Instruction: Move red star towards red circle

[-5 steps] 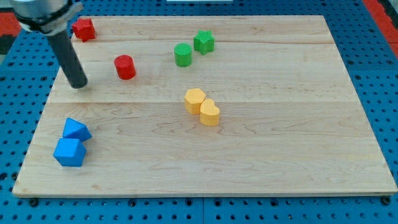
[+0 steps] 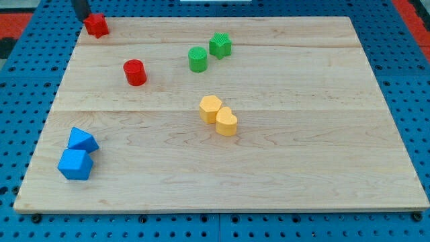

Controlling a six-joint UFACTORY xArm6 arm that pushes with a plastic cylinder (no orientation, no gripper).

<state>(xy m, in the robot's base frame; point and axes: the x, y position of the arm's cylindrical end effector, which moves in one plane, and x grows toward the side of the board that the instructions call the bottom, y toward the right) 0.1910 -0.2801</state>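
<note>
The red star point(image 2: 97, 25) lies at the board's top left corner. The red circle point(image 2: 135, 72), a short cylinder, stands below and to the right of it, a clear gap away. Only the lowest part of my dark rod shows at the view's top left. My tip point(image 2: 82, 18) is right against the star's upper left side, on the side away from the red circle.
A green cylinder point(image 2: 197, 59) and a green star point(image 2: 220, 45) sit together at top centre. Two yellow blocks point(image 2: 210, 108) point(image 2: 227, 123) touch in the middle. Two blue blocks point(image 2: 82, 140) point(image 2: 74, 165) sit at the lower left. The wooden board point(image 2: 302, 134) lies on a blue pegboard.
My rod has moved from left of the red circle up to the top left corner, behind the red star. The star has shifted slightly to the right.
</note>
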